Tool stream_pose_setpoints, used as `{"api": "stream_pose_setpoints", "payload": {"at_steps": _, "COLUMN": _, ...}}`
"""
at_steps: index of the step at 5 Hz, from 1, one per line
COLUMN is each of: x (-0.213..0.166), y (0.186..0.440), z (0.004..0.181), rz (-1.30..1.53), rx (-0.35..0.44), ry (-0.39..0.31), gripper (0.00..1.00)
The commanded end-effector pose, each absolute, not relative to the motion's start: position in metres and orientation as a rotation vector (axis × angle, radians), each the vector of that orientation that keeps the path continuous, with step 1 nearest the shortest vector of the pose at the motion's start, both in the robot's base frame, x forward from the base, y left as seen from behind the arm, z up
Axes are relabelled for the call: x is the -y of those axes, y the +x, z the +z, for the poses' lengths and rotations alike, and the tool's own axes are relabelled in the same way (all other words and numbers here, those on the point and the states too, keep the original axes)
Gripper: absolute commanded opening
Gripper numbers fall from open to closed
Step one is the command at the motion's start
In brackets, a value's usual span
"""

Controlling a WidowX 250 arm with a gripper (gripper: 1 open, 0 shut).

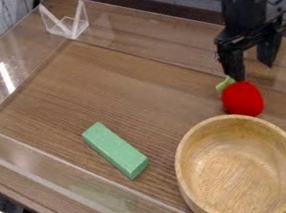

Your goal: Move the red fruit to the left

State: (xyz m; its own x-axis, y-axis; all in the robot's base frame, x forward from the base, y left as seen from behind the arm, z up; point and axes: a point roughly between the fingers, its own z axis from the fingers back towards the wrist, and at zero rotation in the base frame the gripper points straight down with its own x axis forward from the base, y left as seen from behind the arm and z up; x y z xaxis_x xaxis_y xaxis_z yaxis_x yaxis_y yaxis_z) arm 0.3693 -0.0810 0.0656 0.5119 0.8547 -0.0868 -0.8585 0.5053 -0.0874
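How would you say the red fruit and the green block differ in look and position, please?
The red fruit is rounded and topped with green leaves; the green block is flat, matte and rectangular. The fruit is compact, the block long. The fruit sits close by the wooden bowl, just below the gripper and its open fingers; the block lies apart, further left. Both rest on the wooden table.

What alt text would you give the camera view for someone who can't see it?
A black robot tool hangs open just above a red fruit on a wooden table, beside a wooden bowl. A green block lies to the left.
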Motion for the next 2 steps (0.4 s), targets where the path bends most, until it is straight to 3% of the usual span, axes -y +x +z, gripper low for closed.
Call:
{"api": "stream_pose_setpoints", "payload": {"at_steps": 1, "x": 0.076, "y": 0.373, "z": 0.07, "rz": 1.054, "rx": 0.007, "ry": -0.142, "gripper": 1.0}}
{"api": "stream_pose_setpoints", "payload": {"at_steps": 2, "x": 0.076, "y": 0.371, "z": 0.06, "rz": 1.064, "rx": 0.007, "ry": -0.129, "gripper": 1.0}}
